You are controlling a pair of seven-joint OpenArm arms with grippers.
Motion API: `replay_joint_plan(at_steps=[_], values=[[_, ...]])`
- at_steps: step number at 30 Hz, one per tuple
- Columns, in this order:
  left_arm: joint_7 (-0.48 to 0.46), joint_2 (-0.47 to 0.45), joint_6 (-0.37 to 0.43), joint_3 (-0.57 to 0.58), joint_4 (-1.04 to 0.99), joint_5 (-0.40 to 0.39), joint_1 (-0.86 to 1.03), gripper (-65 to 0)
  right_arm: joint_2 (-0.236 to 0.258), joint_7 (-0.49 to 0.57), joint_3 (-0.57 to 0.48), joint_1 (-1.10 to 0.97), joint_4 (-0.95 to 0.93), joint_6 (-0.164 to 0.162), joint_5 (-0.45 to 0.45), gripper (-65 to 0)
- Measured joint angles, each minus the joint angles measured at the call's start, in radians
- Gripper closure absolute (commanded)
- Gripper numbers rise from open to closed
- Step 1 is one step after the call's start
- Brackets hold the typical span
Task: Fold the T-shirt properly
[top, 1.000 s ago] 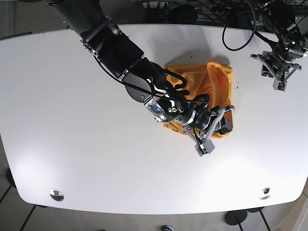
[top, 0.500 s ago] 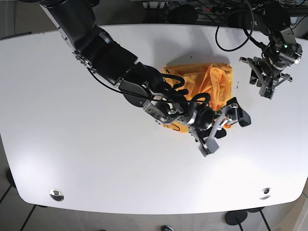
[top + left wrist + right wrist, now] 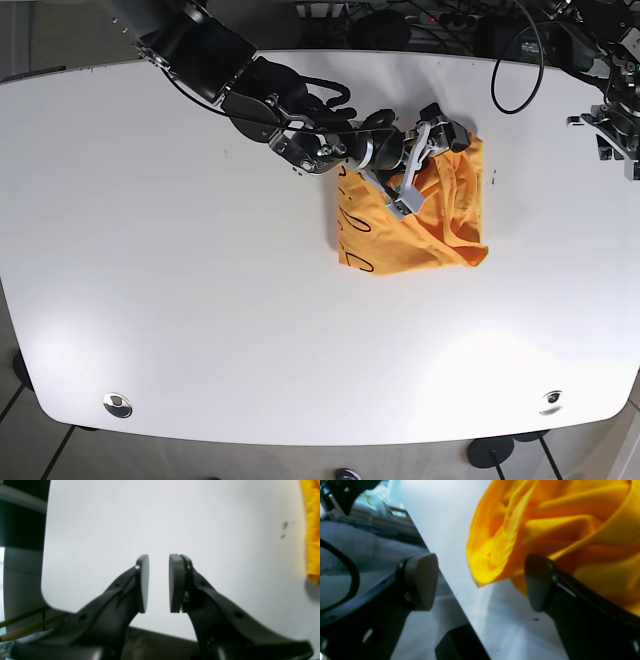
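Observation:
The orange T-shirt point(image 3: 415, 220) lies bunched and partly folded right of the table's middle, with black print along its left side. My right gripper point(image 3: 430, 160) hovers open over the shirt's far edge. In the right wrist view its fingers point(image 3: 420, 582) stand wide apart with nothing between them, and the rumpled shirt point(image 3: 545, 525) sits just beyond. My left gripper point(image 3: 620, 140) is at the table's far right edge, away from the shirt. Its pads point(image 3: 142, 582) stand a narrow gap apart over bare table, and the shirt point(image 3: 312, 530) shows only at the right border.
The white table point(image 3: 200, 300) has two round metal fittings near its front edge point(image 3: 117, 404) point(image 3: 551, 400). Black cables point(image 3: 500, 70) hang over the back right. Small dark specks point(image 3: 284, 527) mark the tabletop beside the shirt. The table's rounded corner point(image 3: 46, 597) is near the left gripper.
My right arm swung from the shirt's near edge to its far edge and its fingers opened. The shirt has shifted and now lies flatter. My left arm drew back to the right.

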Motion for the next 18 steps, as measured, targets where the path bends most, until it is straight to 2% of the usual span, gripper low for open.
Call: replay_joint_plan(at_steps=[4, 5, 6, 10, 11, 15, 18], values=[[0.001, 0.003, -0.001, 0.0, 0.0, -0.007, 0.013, -11.5, -0.001, -0.005, -0.002, -0.005, -0.014, 0.004, -0.01, -49.3], [0.001, 0.003, -0.001, 0.0, 0.0, -0.007, 0.012, -11.5, -0.004, -0.005, -0.002, -0.005, -0.028, 0.004, -0.011, -46.1], [-0.001, 0.003, -0.001, 0.0, 0.0, -0.008, 0.012, -11.5, -0.014, -0.005, -0.002, -0.005, -0.048, 0.003, -0.013, -40.0], [-0.001, 0.005, -0.001, 0.002, 0.0, -0.007, 0.012, -11.5, -0.052, -0.006, -0.003, 0.005, -0.109, 0.002, -0.029, -5.9], [-0.001, 0.005, -0.001, 0.002, 0.0, -0.007, 0.012, -11.5, -0.056, -0.009, -0.003, 0.011, -0.111, 0.003, -0.052, -1.3], [-0.001, 0.006, -0.002, 0.002, 0.0, -0.008, 0.012, -11.5, -0.094, -0.035, -0.053, 0.056, -0.105, -0.002, -0.074, -1.9], [-0.001, 0.006, -0.001, 0.002, 0.0, -0.007, 0.012, -11.5, -0.152, -0.032, -0.089, 0.109, -0.105, -0.003, -0.074, -1.9]])
